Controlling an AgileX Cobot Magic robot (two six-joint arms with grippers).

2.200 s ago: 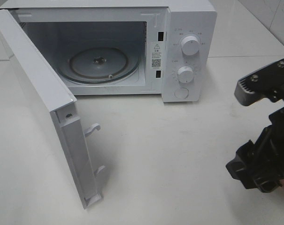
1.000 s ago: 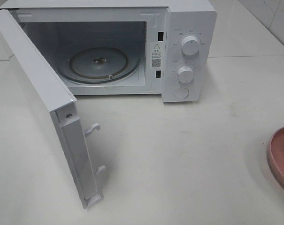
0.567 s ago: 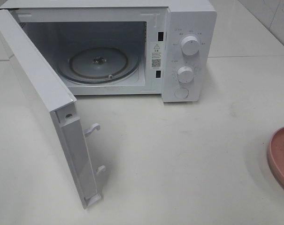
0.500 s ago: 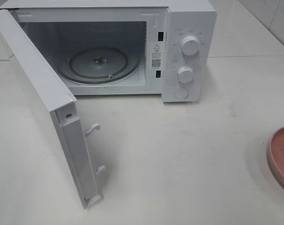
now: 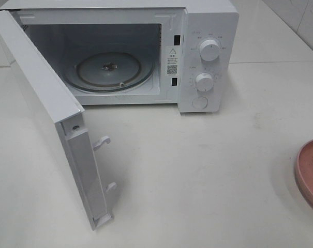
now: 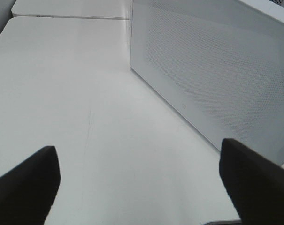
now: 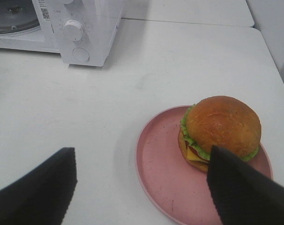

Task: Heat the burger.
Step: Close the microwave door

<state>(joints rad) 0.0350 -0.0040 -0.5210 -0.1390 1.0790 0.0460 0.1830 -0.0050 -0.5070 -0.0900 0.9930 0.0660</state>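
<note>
The microwave (image 5: pixel 146 51) stands at the table's (image 5: pixel 197 170) far side with its door (image 5: pixel 53 119) swung wide toward the near left, leaving a broad bare stretch of table between it and the plate (image 5: pixel 309 173), which is cut by the right edge of the high view. Only the right wrist view shows the burger (image 7: pixel 220 129), sitting on the plate's far half, with the right gripper (image 7: pixel 142 187) spread wide and empty above the plate's near rim. The left gripper (image 6: pixel 139 180), also spread wide and empty, hangs over bare table beside the door's perforated outer face.
</note>
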